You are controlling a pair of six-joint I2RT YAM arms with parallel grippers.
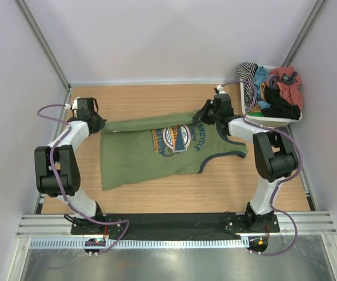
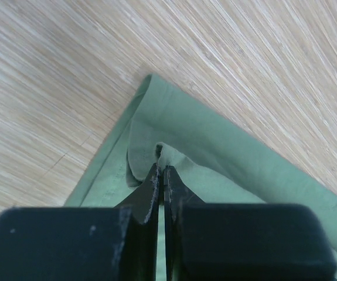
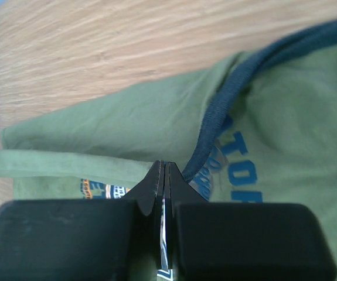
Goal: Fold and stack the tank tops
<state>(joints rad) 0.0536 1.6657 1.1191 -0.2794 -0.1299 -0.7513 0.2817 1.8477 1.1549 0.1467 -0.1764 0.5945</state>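
Observation:
The olive green tank top (image 1: 150, 153) with dark trim and a printed front lies spread on the table, its far edge folded over toward me. My left gripper (image 1: 99, 124) is shut on the top's far left corner, which shows in the left wrist view (image 2: 156, 126) bunched at the fingertips. My right gripper (image 1: 206, 112) is shut on the top's far right edge by the dark armhole trim (image 3: 215, 117). The black tank top (image 1: 282, 107) lies in the basket at the far right.
A white basket (image 1: 275, 121) at the far right corner holds striped, teal and red garments (image 1: 285, 79) beside the black one. Grey walls close in the table on three sides. Bare wooden table (image 1: 156, 102) shows beyond the tank top.

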